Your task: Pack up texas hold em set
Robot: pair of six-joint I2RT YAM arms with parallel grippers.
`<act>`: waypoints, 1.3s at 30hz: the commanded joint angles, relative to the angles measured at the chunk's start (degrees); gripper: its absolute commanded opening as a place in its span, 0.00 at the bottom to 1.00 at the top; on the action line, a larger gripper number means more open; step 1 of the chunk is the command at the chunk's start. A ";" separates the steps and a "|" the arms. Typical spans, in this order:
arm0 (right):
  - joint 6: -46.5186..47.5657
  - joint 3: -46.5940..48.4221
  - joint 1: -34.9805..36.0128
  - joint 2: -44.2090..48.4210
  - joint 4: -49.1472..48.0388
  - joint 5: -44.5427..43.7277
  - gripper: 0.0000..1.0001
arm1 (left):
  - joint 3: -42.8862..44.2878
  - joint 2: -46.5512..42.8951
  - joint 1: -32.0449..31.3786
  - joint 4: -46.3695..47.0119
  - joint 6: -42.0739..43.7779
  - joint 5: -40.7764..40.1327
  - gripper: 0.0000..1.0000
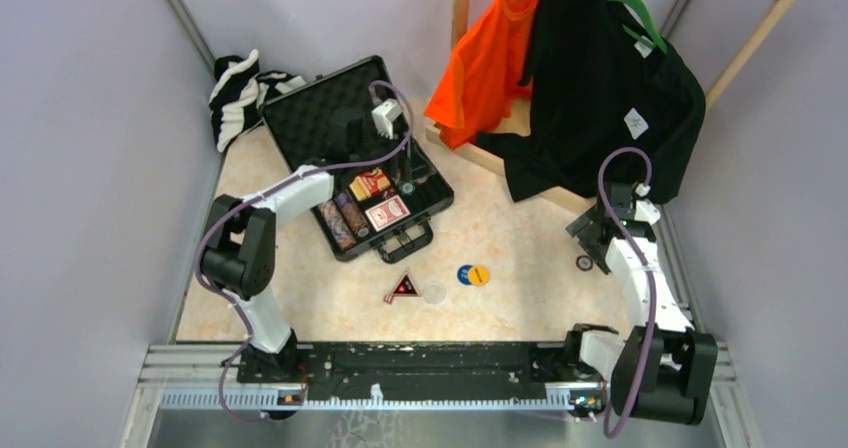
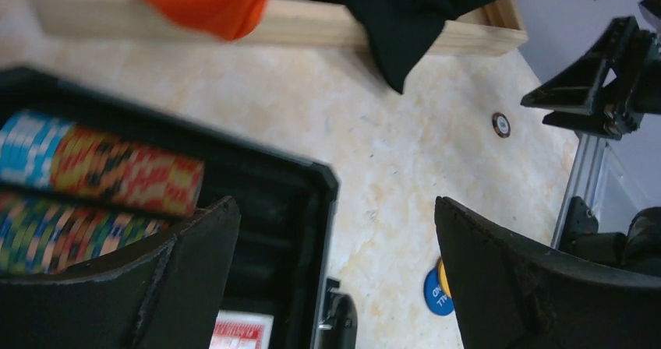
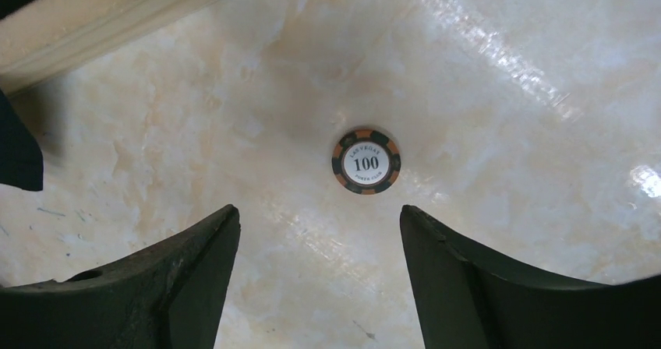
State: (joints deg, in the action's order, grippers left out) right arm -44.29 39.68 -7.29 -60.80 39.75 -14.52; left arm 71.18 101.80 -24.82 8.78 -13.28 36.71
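Both grippers stand with jaws apart and hold nothing. The right gripper (image 3: pixel 319 213) hovers over a lone poker chip (image 3: pixel 366 160) lying flat at the table's 3 o'clock. The left gripper (image 2: pixel 335 209) hangs over the open case (image 1: pixel 310 118) at 11 o'clock, above its chip rows (image 2: pixel 101 174).

The flat chip offers little edge on a glossy top, so the fingers could skid it towards the right-hand rail rather than lift it. The black shirt (image 1: pixel 600 88) hangs at 12 o'clock from that arm and might snag. Dropping low, the left gripper could knock the packed rows.

At the case's 5 o'clock lie a triangle (image 1: pixel 402 288), a clear disc (image 1: pixel 433 291) and a blue and yellow pair (image 1: pixel 473 275). The table (image 1: pixel 520 308) is pale marbled beige, hemmed by grey walls.
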 commanded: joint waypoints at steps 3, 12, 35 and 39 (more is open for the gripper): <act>1.46 -2.39 -0.36 -4.57 -7.59 5.19 0.72 | -3.84 -0.53 4.17 6.86 -4.84 -1.60 1.00; 4.79 -1.13 -0.55 -7.92 -7.51 2.41 0.66 | -19.08 -9.27 7.05 29.82 -7.95 -1.52 1.00; 4.56 -6.35 -6.15 -12.90 -12.81 4.77 0.55 | -15.10 -6.27 8.57 24.87 -8.52 4.89 0.99; 4.64 -6.22 -6.16 -12.37 -12.37 4.72 0.47 | -15.06 -6.14 8.56 24.97 -8.73 5.00 0.99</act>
State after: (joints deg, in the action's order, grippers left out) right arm -39.40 34.50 -12.93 -72.18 29.41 -10.22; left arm 54.61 96.75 -16.29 32.16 -21.43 40.36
